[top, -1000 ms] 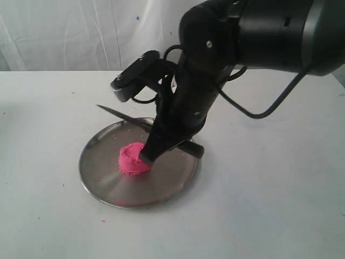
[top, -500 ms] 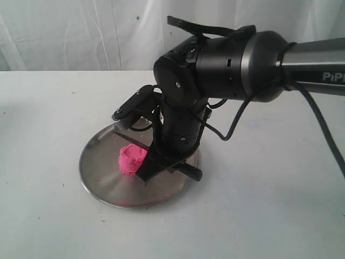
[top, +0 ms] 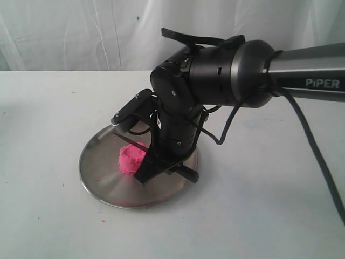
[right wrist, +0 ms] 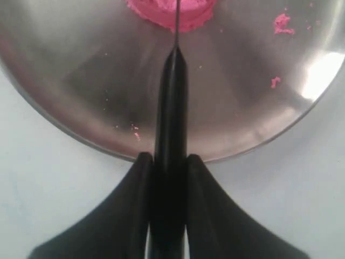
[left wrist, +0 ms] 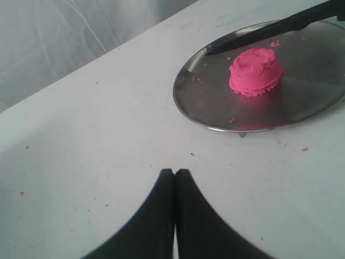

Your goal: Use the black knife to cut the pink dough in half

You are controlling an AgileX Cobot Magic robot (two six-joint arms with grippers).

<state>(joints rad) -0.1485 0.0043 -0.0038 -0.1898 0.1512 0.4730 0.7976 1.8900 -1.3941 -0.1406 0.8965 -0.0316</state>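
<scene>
The pink dough (top: 131, 158) is one cup-shaped lump on a round steel plate (top: 91, 167). My right gripper (right wrist: 169, 157) is shut on the handle of the black knife (right wrist: 171, 108). It hangs low over the plate's right side, beside the dough (right wrist: 172, 12). The thin blade runs edge-on across the dough's middle in the right wrist view; whether it touches, I cannot tell. In the left wrist view the blade (left wrist: 259, 33) shows just beyond the dough (left wrist: 255, 71). My left gripper (left wrist: 174, 171) is shut and empty above bare table, well short of the plate (left wrist: 205, 116).
Pink crumbs (right wrist: 281, 22) are scattered on the plate, and a few specks (left wrist: 304, 149) lie on the white table. A white curtain (top: 81, 32) hangs behind the table. The right arm's black body and cable (top: 318, 162) hang over the table's right half.
The right arm has dropped and turned over the plate, bringing the knife from above the plate down to the dough. The dough has not moved.
</scene>
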